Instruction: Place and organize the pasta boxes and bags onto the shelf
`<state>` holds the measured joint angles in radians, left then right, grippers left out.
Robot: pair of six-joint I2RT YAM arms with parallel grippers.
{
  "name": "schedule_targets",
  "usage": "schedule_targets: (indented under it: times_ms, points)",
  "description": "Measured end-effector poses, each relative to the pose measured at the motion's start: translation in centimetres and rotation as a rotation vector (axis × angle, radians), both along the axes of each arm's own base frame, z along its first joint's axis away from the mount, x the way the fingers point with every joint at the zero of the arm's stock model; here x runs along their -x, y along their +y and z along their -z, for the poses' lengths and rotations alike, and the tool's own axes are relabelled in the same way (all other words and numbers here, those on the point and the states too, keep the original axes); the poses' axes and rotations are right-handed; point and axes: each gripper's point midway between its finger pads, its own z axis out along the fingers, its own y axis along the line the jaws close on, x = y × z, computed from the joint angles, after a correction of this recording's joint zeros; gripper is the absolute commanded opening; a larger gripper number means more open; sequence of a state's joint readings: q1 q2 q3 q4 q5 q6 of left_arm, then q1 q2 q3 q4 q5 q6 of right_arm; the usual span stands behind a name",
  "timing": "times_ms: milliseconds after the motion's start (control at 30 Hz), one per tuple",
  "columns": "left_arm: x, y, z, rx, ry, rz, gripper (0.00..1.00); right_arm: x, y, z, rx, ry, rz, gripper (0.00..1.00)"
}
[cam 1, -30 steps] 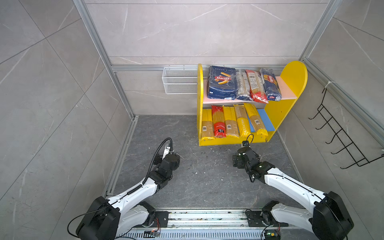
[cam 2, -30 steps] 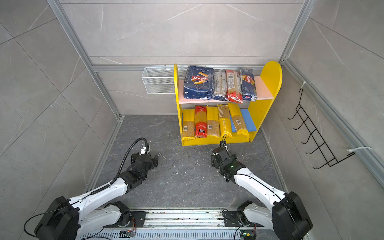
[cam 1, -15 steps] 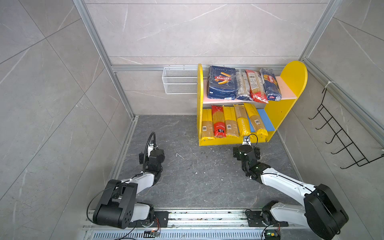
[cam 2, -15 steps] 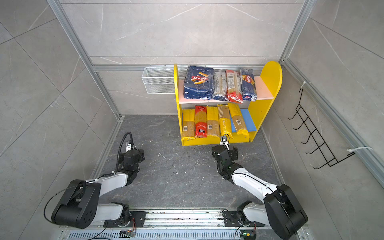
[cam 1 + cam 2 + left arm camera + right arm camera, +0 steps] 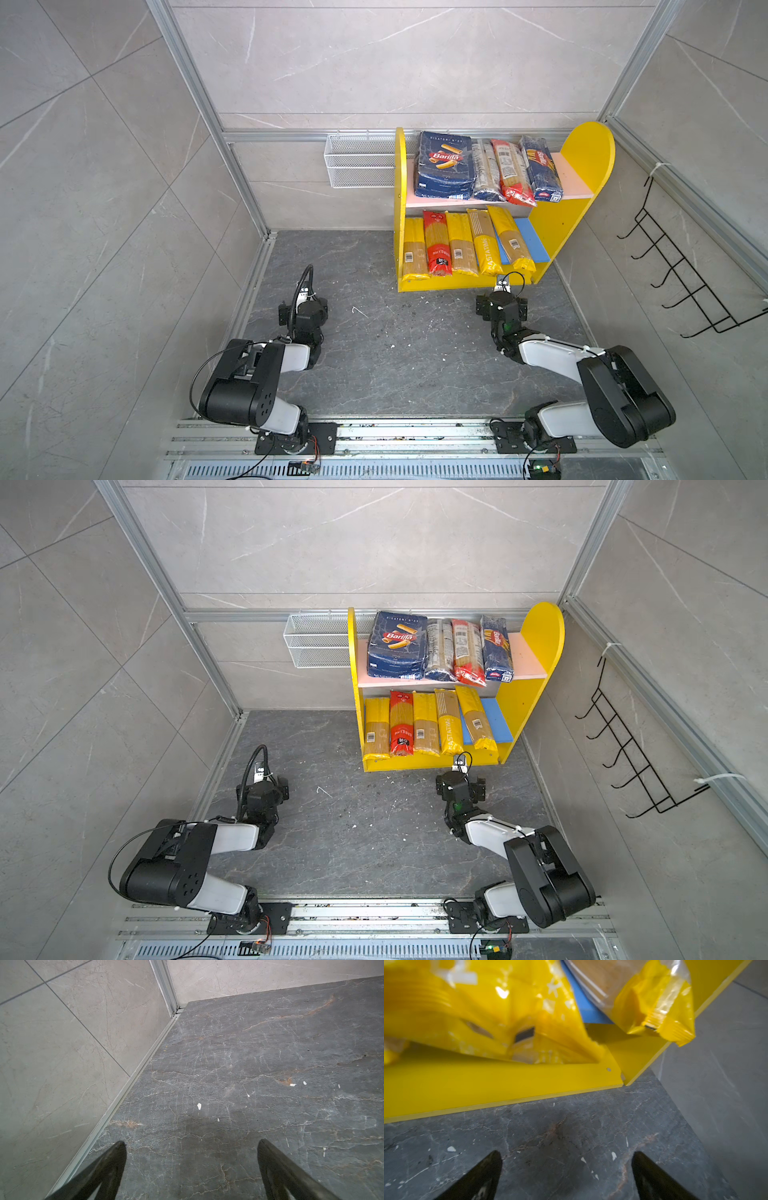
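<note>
snag hazard, stock shelved

right gripper (image 5: 566, 1153): jaws apart, empty, low over the floor (image 5: 571, 1126), just before the shelf (image 5: 508, 1080) lip. risk: a forward nudge could snag the yellow bag (image 5: 660, 1012) poking past that lip and drag it off. left gripper (image 5: 192, 1142): apart, empty, well apart from the shelf. pasta boxes (image 5: 444, 166) on the pink board (image 5: 575, 178).

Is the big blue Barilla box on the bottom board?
No, the big blue Barilla box lies on the pink upper board, beside the dark bag.

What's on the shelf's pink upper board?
Wide Barilla box, dark bag, red-and-clear bag, narrow Barilla box, side by side; the board is bare at its right end. Anything under them is covered.
</note>
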<state>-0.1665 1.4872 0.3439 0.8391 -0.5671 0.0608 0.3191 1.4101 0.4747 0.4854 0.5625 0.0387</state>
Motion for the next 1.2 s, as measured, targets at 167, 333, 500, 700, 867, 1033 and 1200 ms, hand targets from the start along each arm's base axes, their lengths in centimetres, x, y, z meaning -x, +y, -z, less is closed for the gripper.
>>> schedule_targets:
  times_ms: [167,333,500,700,867,1033,1200]
  points:
    - [-0.3,0.0,0.5,0.044,0.017,0.057,0.99,-0.8,0.8,-0.9,0.001,-0.048,-0.058,1.0]
    - [-0.5,0.0,1.1,0.099,0.043,0.117,0.99,-0.2,0.4,0.3,0.014,-0.085,-0.067,0.99]
    - [-0.9,-0.1,1.4,0.179,0.044,0.197,1.0,-0.6,0.0,0.3,-0.01,-0.099,-0.083,0.99]
    - [-1.1,-0.8,1.4,0.213,0.041,0.249,1.0,-1.4,-2.3,0.5,-0.093,-0.125,-0.072,1.0]
    - [-1.0,-0.7,1.5,0.228,0.041,0.239,1.0,-1.3,-1.9,1.2,-0.126,-0.115,-0.102,1.0]
    - [-1.0,-0.5,2.0,0.254,0.049,0.252,1.0,-1.3,-1.6,1.1,-0.136,-0.121,-0.116,1.0]
    - [-1.0,-0.5,2.1,0.274,0.05,0.266,1.0,-1.4,-1.5,1.1,-0.141,-0.12,-0.121,1.0]
